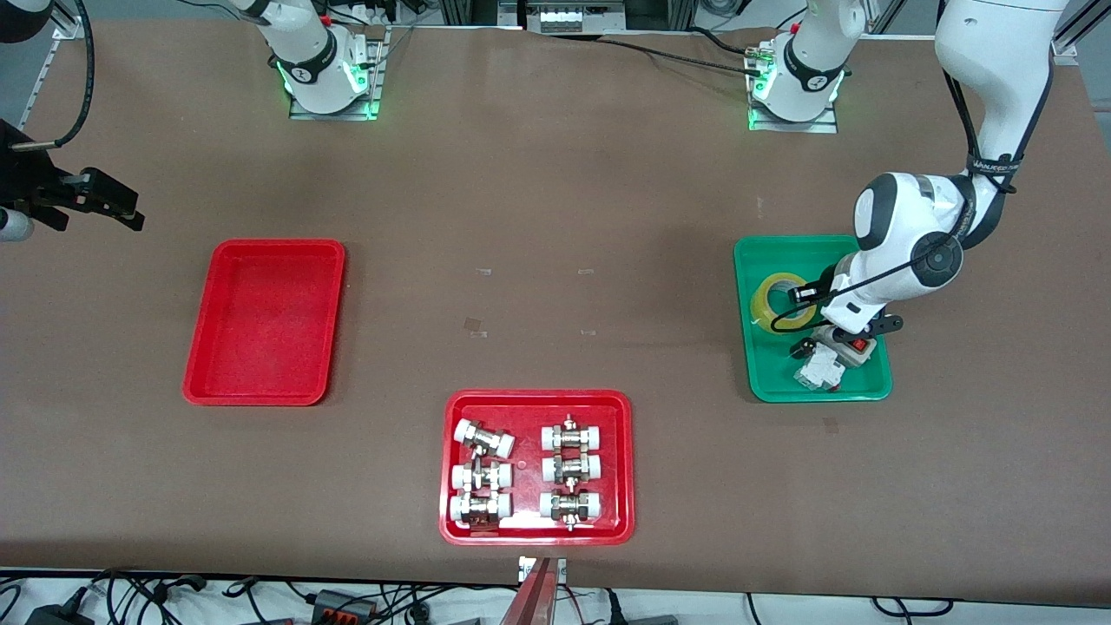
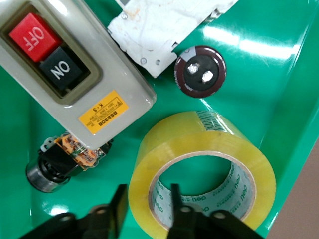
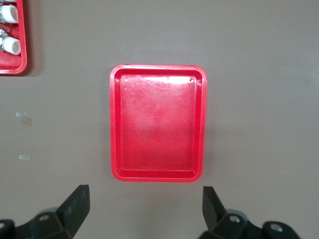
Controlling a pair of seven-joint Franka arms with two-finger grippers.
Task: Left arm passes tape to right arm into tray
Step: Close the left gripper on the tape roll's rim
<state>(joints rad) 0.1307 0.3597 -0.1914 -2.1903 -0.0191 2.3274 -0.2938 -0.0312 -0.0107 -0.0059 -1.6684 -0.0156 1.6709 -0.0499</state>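
Left gripper [image 2: 145, 206] is down in the green tray [image 1: 768, 391], its two fingers [image 2: 175, 199] straddling the wall of the tape [image 2: 202, 164], one inside the pale core and one outside, narrowed onto it. The tape lies flat on the tray floor, at the end farther from the front camera. Beside it in that tray lie a grey switch box [image 2: 75, 74] with red OFF and black ON buttons, a dark round capacitor [image 2: 200, 70], a white part [image 2: 159, 30] and a small black component [image 2: 60, 162].

Right gripper [image 3: 145, 209] hangs with fingers spread wide, waiting in the air above the brown surface [image 1: 555, 191], toward the right arm's end, by the plain red tray [image 1: 265, 323]. A second red tray [image 1: 538, 529], nearest the front camera, holds six white-capped metal fittings [image 1: 571, 471]. Three trays in all: two red, one green. Cables run along the surface's edges.
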